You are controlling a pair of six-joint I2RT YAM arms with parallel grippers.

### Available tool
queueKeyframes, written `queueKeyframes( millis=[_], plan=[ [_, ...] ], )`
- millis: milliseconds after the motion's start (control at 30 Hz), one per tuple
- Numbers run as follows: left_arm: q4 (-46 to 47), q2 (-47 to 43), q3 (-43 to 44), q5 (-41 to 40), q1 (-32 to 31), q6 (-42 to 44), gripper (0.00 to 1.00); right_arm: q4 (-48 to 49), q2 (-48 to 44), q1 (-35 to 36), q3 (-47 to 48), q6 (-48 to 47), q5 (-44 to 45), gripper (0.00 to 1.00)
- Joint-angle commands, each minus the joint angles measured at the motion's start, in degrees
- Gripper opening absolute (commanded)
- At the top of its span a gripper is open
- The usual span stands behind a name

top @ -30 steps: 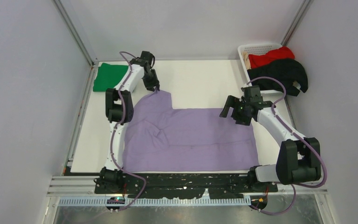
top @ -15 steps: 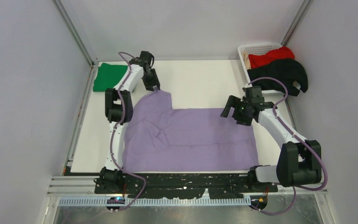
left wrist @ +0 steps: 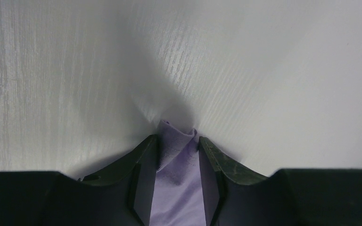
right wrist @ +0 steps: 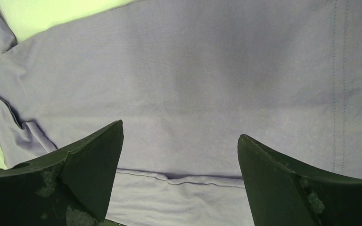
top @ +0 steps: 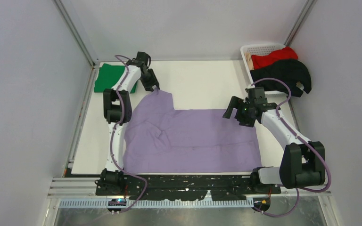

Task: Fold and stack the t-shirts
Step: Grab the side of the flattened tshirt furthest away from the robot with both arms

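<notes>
Lavender t-shirt (top: 193, 136) is spread on the desk (top: 207, 84); its far sleeve tip (left wrist: 178, 146) lies between the part-open left jaws; right jaws are held wide and empty above it; sleeve is to be drawn flat before folding

Your left gripper (left wrist: 179, 143) sits bottom centre of frame, with its fingers (left wrist: 143, 169) on both sides of a bunched purple shirt (left wrist: 176, 193) fold. The fold's tip pokes just past them. White table (left wrist: 273, 66) fills the rest.
</notes>
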Motion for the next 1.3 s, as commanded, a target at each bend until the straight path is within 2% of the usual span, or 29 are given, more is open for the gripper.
queueKeyframes(
  millis=[0, 367, 500, 667, 833, 900, 1000, 1033, 1167, 1267],
  plan=[
    [1.99, -1.28, 0.42, 1.32, 0.53, -0.67, 0.4, -0.14, -1.87, -0.16, 1.62, 0.82, 0.12, 0.98],
    [2.13, -1.36, 0.17, 1.6, 1.58, -1.64, 0.45, -0.59, -2.02, -0.16, 2.17, 1.57, 0.14, 0.99],
    [2.31, -1.28, 0.14, 2.11, 1.71, -1.43, 0.44, -0.88, -2.02, -0.16, 2.52, 1.67, 0.26, 0.99],
    [2.87, -1.08, 0.19, 4.23, 1.78, 0.2, 0.35, -1.33, -2.1, -0.16, 2.92, 1.7, 0.45, 0.99],
    [2.56, -1.04, 0.1, 5.86, 1.68, 1.92, 0.34, -1.99, -2.12, -0.19, 3.22, 1.42, 1.07, 0.99],
    [2.58, -1.2, -0.26, 6.34, 1.7, 3.05, 0.26, -2.07, -2.25, -0.16, 3.21, 1.29, 1.26, 0.99],
    [2.35, -1.42, -0.4, 6.46, 1.64, 3.55, 0.02, -2.02, -2.29, -0.16, 3.24, 1.0, 1.48, 0.99],
    [2.28, -1.32, -0.34, 6.34, 1.61, 3.51, 0.0, -1.98, -2.24, -0.16, 3.34, 0.82, 1.64, 0.99],
    [1.7, -1.17, 0.61, 5.95, 1.59, 5.38, 0.0, -1.99, -2.27, -0.16, 4.28, -0.13, 3.41, 0.99],
    [0.87, -1.99, 0.36, 5.84, 1.44, 7.64, 0.0, -2.23, -1.43, -0.27, 5.81, -0.31, 8.61, 0.99]
  ],
)
